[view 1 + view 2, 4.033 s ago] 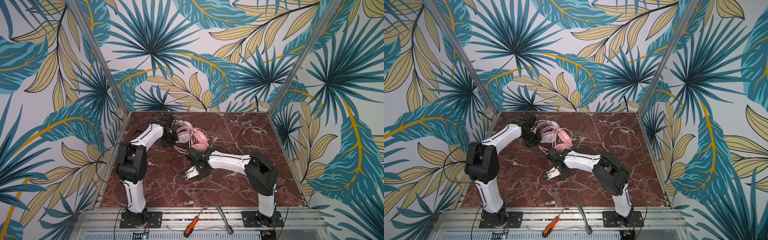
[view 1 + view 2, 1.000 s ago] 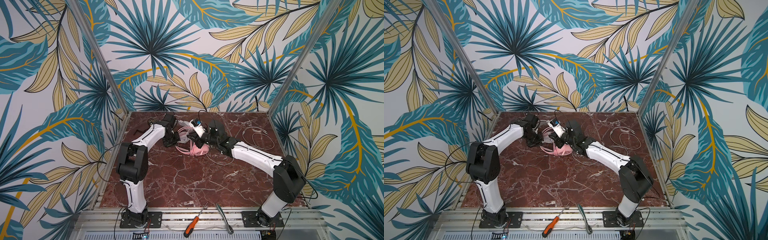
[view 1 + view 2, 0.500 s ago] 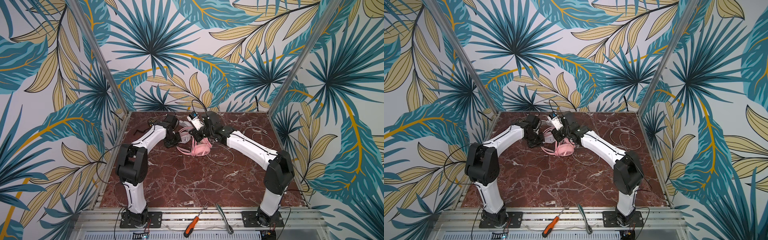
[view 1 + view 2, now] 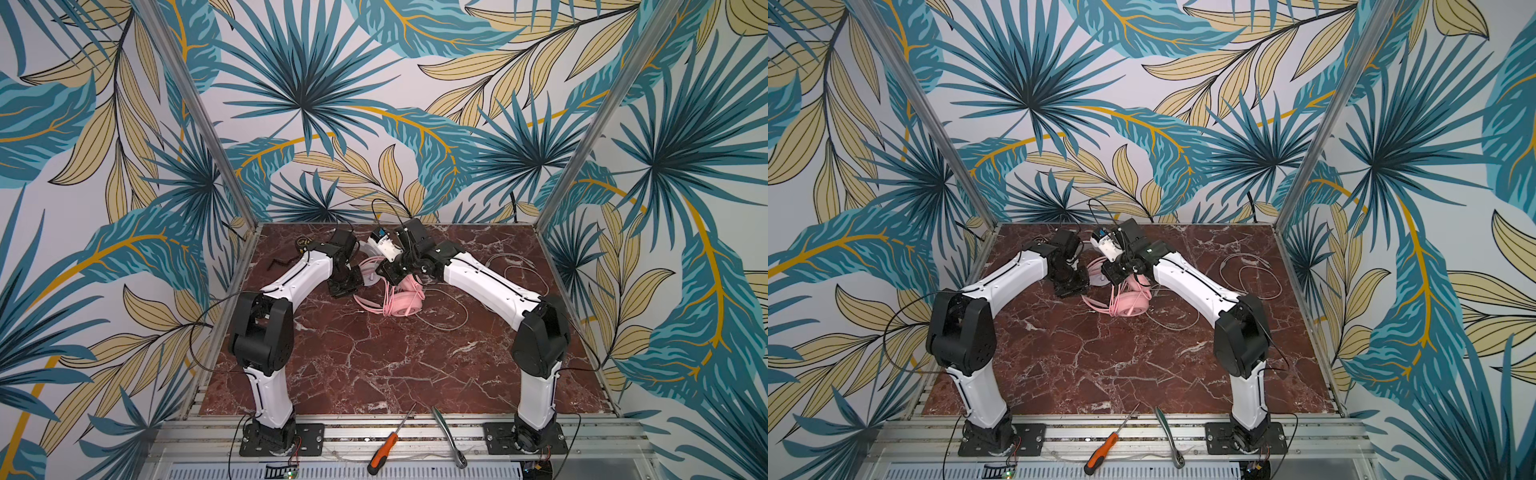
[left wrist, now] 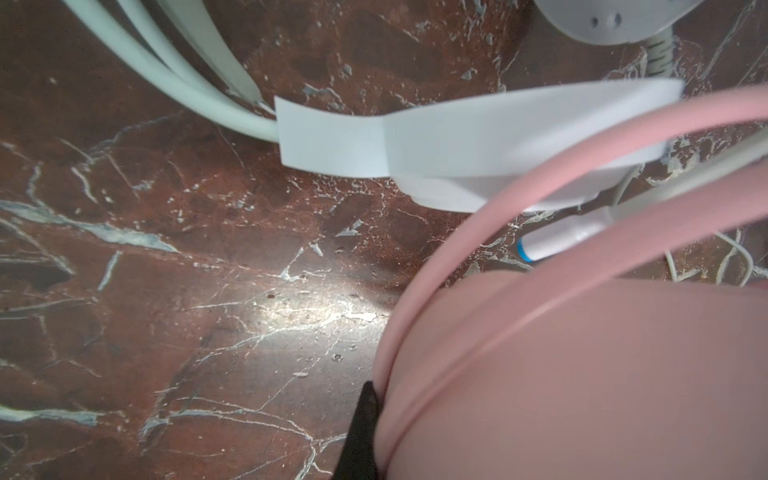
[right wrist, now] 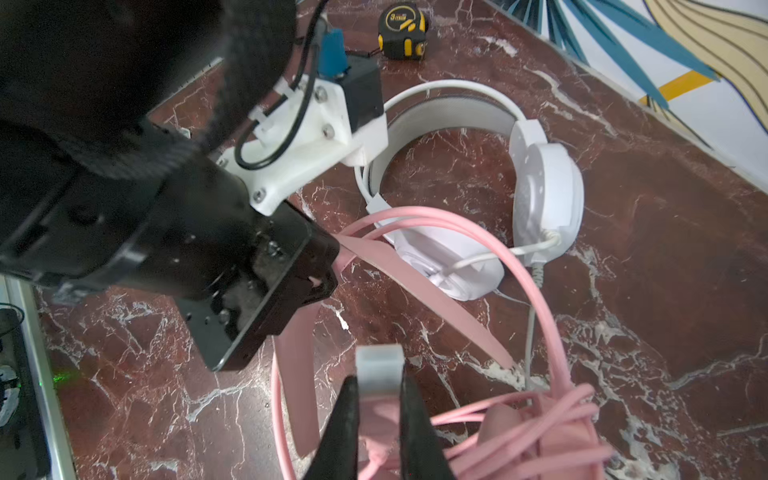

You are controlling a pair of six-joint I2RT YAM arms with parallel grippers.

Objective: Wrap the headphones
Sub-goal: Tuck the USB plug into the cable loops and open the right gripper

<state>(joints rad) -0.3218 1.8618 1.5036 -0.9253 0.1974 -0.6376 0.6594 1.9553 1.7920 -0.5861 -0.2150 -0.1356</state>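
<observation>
Nearest to the viewer, on the metal rail before the worktop (image 4: 374,365), lie an orange-handled screwdriver (image 4: 384,451) and a ratchet wrench (image 4: 449,436), which have no part in the work. The front half of the worktop is dark red marble with white veins. It looks smooth and polished, so I think a light headset can slide on it when the cable is pulled. Beyond the middle lies the pink headset (image 4: 405,305), one cup flat on the worktop, with several turns of the pink cable (image 6: 540,415) already around it. The right tool (image 6: 380,419) has its fingers close together and pinches a strand of this cable. The left tool (image 4: 353,282) is pressed together on the pink headband (image 6: 436,307). The headset seems light, its cups hard and its band springy, while the cable is thin, limp and a little slippery. It is best to hold the band firmly and take the cable near the last turn. Just behind lies the white headset (image 6: 544,187), touching the pink band, its white cable (image 4: 515,266) in loose loops to the right. A yellow tape measure (image 6: 403,31) sits in the far corner, under walls printed with palm leaves (image 4: 299,83).
</observation>
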